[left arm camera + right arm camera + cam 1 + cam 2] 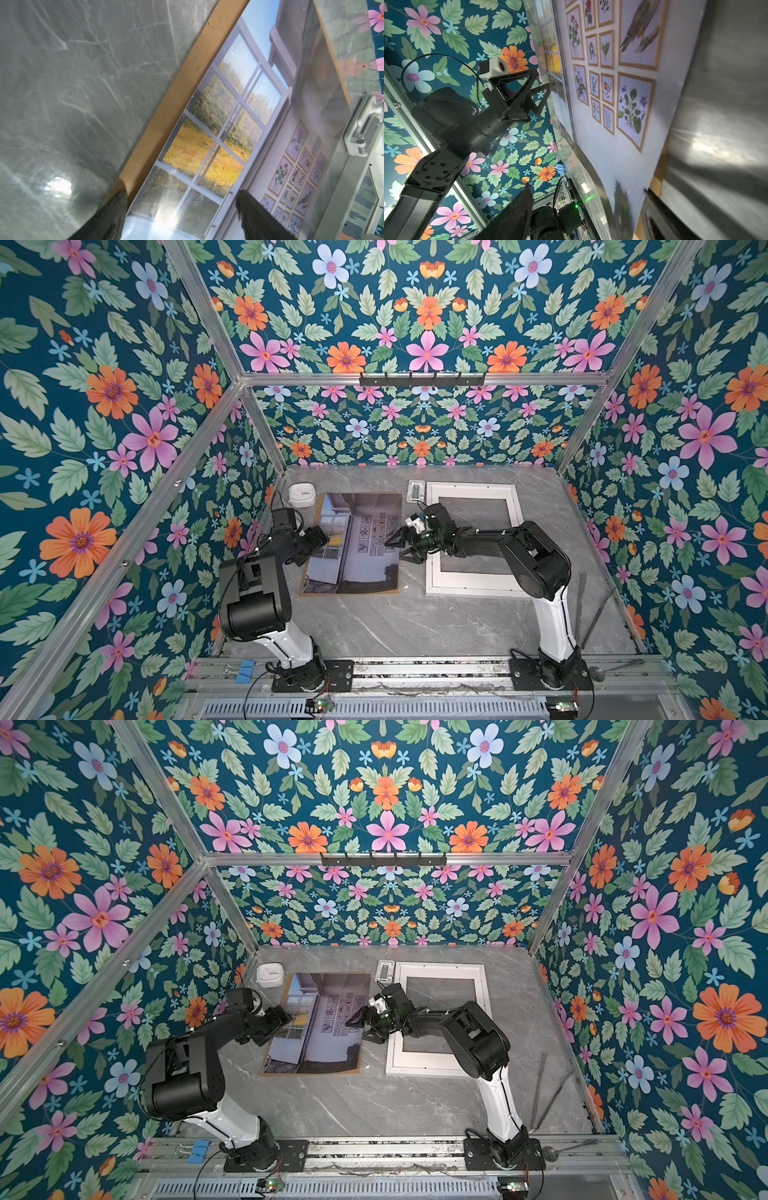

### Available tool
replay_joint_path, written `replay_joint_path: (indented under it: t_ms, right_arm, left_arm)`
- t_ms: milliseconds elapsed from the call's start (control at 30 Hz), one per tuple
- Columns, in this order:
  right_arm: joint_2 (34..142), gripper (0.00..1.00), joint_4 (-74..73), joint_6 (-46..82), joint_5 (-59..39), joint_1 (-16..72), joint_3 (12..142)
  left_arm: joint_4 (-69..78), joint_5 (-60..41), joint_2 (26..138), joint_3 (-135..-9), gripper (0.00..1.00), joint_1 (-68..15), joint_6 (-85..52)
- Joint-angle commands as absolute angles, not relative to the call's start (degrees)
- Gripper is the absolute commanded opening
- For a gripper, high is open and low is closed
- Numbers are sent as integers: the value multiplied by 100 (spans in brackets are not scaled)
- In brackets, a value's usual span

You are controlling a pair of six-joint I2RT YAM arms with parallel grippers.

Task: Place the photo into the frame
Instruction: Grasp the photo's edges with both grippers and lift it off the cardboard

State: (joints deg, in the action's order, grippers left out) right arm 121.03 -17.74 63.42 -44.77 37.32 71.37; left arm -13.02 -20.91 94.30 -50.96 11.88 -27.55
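Observation:
The photo [357, 547] [320, 1027], a glossy print of a lilac wall with small pictures and a window, lies on a brown backing board [353, 594] left of centre. The white frame [432, 576] [392, 1052] lies flat to its right, with the table showing through its opening. My left gripper [316, 541] [180, 199] is open at the photo's left edge, over the window part [207, 145]. My right gripper [397, 549] [588, 197] is open with its jaws either side of the photo's right edge [623, 162], which curves up off the board [656, 176].
A white rounded device [303, 493] stands at the back left of the grey marble table [415, 626]. A small silver-white fitting [417, 490] [361, 133] lies by the frame's back left corner. Thin metal rods [582, 605] lie at the right edge. Blue clips [245, 670] sit on the front rail.

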Motion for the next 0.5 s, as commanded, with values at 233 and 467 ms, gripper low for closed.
replay_joint_path:
  t_ms: [233, 467]
  right_arm:
    - [12169, 62, -1626, 6323, -4457, 3742, 7101]
    - [12160, 39, -1394, 6177, -4334, 3740, 7110]
  left_arm:
    - [-1398, -2329, 9466, -5019, 84, 1178, -2852]
    - [-1409, -2338, 9449, -5010, 84, 1183, -2848]
